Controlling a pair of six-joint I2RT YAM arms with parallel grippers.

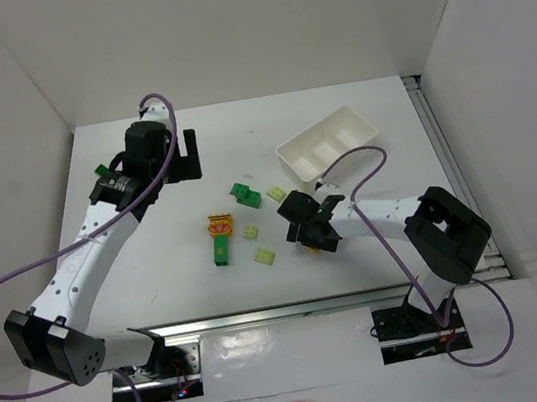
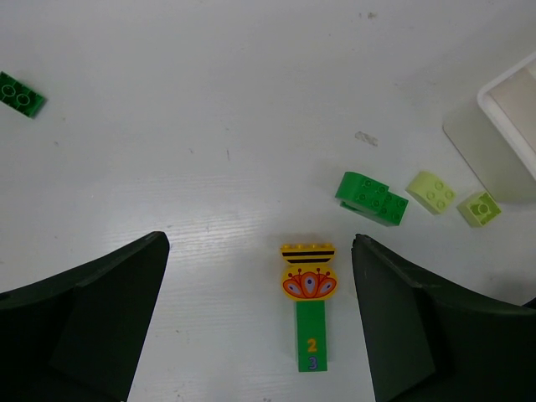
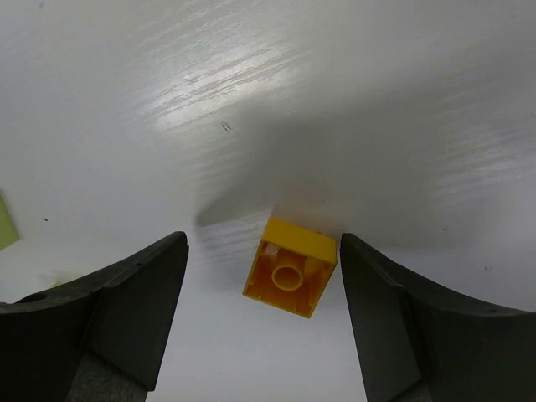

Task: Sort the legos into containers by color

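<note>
- well, right gripper (image 3: 261,251) spread, straddling an orange brick (image 3: 291,266) near the middle of the worktop (image 1: 356,107).
- left gripper (image 2: 260,251) spread too, toward the far left corner.
- tray (image 1: 310,127) by the far right corner.

Right gripper (image 3: 261,255) spread wide over yellow brick (image 3: 290,266): clear gap on its left, barely any on its right. Left gripper (image 2: 260,276) spread too, bare table (image 2: 209,126) ahead. Yellow-red brick (image 2: 308,272) and green number brick (image 2: 311,335) sit well below its fingers. Green brick (image 2: 371,198), lime bricks (image 2: 431,191) and tray (image 2: 507,109) block front-right.
</note>
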